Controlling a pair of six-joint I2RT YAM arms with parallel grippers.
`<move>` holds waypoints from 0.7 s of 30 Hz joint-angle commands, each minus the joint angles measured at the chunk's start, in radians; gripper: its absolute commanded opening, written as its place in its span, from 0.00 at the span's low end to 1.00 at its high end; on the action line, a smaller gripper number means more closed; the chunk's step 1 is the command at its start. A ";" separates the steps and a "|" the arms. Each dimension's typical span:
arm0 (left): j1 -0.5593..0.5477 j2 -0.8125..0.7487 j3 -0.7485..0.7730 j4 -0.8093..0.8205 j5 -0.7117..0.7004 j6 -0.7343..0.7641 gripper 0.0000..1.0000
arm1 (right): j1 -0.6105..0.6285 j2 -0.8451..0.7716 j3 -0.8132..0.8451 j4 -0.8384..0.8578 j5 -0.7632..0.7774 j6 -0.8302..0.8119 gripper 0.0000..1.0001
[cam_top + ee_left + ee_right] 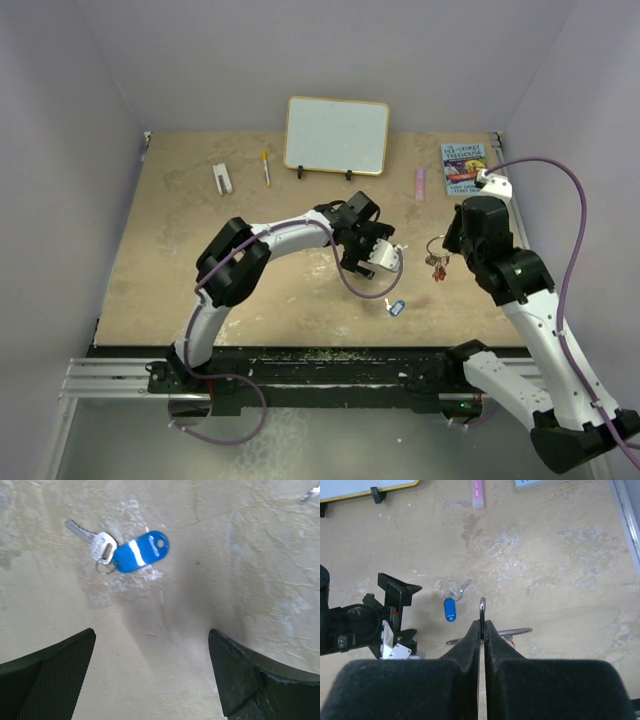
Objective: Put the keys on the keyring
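A small silver key with a blue plastic tag (pixel 395 307) lies flat on the tan table; it also shows in the left wrist view (pixel 140 554) and the right wrist view (pixel 450 610). My left gripper (pixel 375 255) is open and empty, hovering above the table just short of that key (pixel 150 635). My right gripper (pixel 452 240) is shut on the thin silver keyring (pixel 437 245), held edge-on between the fingertips (pixel 482 606). A small bunch of keys with red bits (pixel 438 267) hangs from the ring above the table.
A whiteboard on a stand (pixel 337 135) stands at the back. A pink marker (pixel 420 183) and a book (pixel 463 165) lie at the back right. A pen (pixel 266 167) and a small white object (pixel 221 178) lie at the back left.
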 commanded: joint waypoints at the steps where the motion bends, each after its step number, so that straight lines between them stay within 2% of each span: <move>1: 0.028 -0.042 -0.021 -0.104 0.062 -0.096 0.97 | -0.006 -0.026 -0.007 0.051 -0.029 0.033 0.00; 4: 0.045 0.007 0.093 0.017 0.007 -0.345 0.98 | -0.006 -0.033 -0.003 0.052 -0.013 0.046 0.00; 7: 0.066 0.051 0.232 0.044 0.037 -0.620 0.98 | -0.006 -0.037 0.002 0.041 -0.006 0.067 0.00; 9: 0.072 0.049 0.264 0.070 0.036 -0.783 0.98 | -0.006 -0.048 -0.001 0.042 -0.004 0.080 0.00; 12: 0.073 0.033 0.254 0.098 0.050 -0.938 0.98 | -0.006 -0.062 -0.007 0.049 0.003 0.095 0.00; 16: 0.069 0.012 0.137 0.265 0.049 -1.116 0.98 | -0.006 -0.061 -0.009 0.057 0.008 0.114 0.00; 21: 0.047 0.016 -0.026 0.533 -0.105 -1.240 0.98 | -0.006 -0.063 -0.016 0.081 0.007 0.135 0.00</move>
